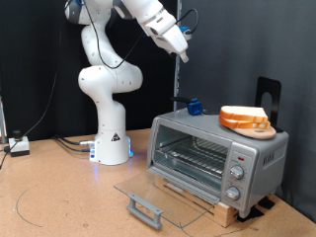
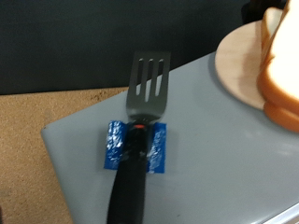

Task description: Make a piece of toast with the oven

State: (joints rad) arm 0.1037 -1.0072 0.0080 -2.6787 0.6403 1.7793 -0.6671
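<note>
The silver oven [image 1: 212,158] stands at the exterior view's right with its glass door [image 1: 148,193] folded down flat and its wire rack [image 1: 193,156] bare. On its top [image 2: 215,159] a wooden plate [image 1: 247,129] [image 2: 238,61] carries the piece of toast [image 1: 244,117] [image 2: 282,65], stacked with a second slice. A slotted metal spatula [image 2: 147,89] with a black handle lies in a blue holder [image 1: 195,106] [image 2: 135,147] on the oven top. My gripper [image 1: 183,54] hangs high above that holder, holding nothing I can see. Its fingers do not show in the wrist view.
The white robot base [image 1: 111,138] stands left of the oven. A black upright panel [image 1: 269,97] rises behind the plate. The door's grey handle [image 1: 145,208] juts out near the exterior view's bottom. Cables and a small box [image 1: 20,146] lie at far left.
</note>
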